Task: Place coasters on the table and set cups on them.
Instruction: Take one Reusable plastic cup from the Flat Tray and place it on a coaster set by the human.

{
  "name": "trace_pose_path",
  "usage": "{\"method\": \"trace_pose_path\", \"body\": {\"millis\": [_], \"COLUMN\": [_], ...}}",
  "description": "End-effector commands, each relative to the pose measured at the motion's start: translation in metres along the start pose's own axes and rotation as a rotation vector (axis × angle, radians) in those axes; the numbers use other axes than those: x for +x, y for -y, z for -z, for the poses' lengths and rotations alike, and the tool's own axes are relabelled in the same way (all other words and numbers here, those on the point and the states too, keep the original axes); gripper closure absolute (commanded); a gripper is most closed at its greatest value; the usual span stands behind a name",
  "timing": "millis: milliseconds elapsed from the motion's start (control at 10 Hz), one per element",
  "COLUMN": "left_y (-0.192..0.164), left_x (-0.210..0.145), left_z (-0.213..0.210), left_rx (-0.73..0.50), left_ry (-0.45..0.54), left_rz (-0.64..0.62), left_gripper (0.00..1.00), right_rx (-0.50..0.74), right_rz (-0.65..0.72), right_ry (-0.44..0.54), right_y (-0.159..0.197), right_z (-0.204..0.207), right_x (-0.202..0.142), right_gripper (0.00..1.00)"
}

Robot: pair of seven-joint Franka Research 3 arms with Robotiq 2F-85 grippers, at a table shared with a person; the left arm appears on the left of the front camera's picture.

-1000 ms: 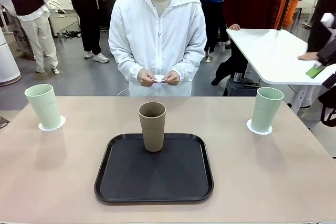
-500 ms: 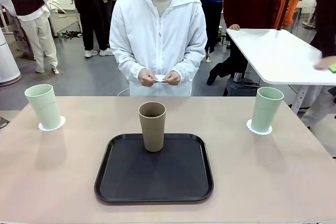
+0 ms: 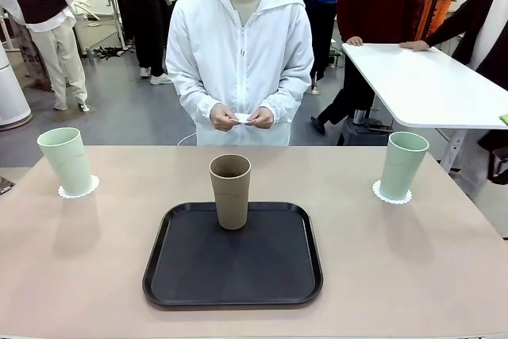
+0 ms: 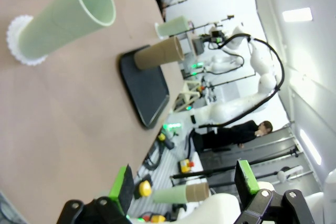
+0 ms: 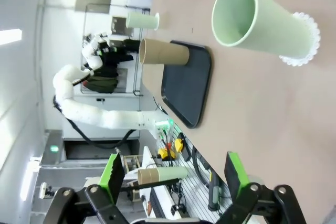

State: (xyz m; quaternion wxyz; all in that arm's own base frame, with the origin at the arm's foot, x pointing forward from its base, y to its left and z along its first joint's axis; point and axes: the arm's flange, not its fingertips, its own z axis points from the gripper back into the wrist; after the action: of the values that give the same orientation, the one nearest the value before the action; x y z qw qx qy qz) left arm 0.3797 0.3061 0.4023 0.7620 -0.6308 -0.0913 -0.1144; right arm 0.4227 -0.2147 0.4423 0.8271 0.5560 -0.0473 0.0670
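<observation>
Two mint cups on coasters, brown cup on the tray, both sets of jaws open and empty.

The left mint cup [image 3: 66,160] stands upright on the left coaster [image 3: 82,190] near the table's [image 3: 397,275] far left corner. The right mint cup [image 3: 402,164] stands upright on the right coaster [image 3: 382,194] near the far right edge. The brown cup [image 3: 230,190] stands upright on the far part of the black tray [image 3: 182,275] at table centre, with no coaster seen beneath it. At the far side, the person's hands [image 3: 240,118] hold a small white item [image 3: 241,117] at waist height, too small to identify. In the wrist views the left jaws and the right jaws stand wide apart, above the table, with nothing between them.
</observation>
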Motion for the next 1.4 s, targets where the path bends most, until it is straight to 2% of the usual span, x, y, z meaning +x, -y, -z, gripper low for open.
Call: {"method": "trace_pose_path", "body": {"millis": [0, 600, 700, 800, 1300], "left_y": [0.002, 0.002, 0.002, 0.002, 0.002], "left_x": [0.000, 0.000, 0.000, 0.000, 0.000], "left_z": [-0.001, -0.001, -0.001, -0.001, -0.001], "left_rx": [0.008, 0.008, 0.008, 0.008, 0.008], "left_ry": [0.000, 0.000, 0.000, 0.000, 0.000], "left_rz": [-0.004, -0.004, -0.004, -0.004, -0.004], "left_gripper": [0.00, 0.00, 0.00, 0.00, 0.00], "right_rx": [0.036, 0.108, 0.120, 0.092, 0.092], "right_rz": [-0.020, -0.015, -0.040, 0.005, 0.005], "right_ry": [0.078, 0.120, 0.107, 0.085, 0.085], "right_y": [0.010, 0.036, 0.034, 0.032, 0.032], "right_z": [0.008, 0.021, 0.021, 0.018, 0.018], "right_x": [-0.006, -0.020, -0.022, -0.022, -0.022], "right_gripper": [0.00, 0.00, 0.00, 0.00, 0.00]}}
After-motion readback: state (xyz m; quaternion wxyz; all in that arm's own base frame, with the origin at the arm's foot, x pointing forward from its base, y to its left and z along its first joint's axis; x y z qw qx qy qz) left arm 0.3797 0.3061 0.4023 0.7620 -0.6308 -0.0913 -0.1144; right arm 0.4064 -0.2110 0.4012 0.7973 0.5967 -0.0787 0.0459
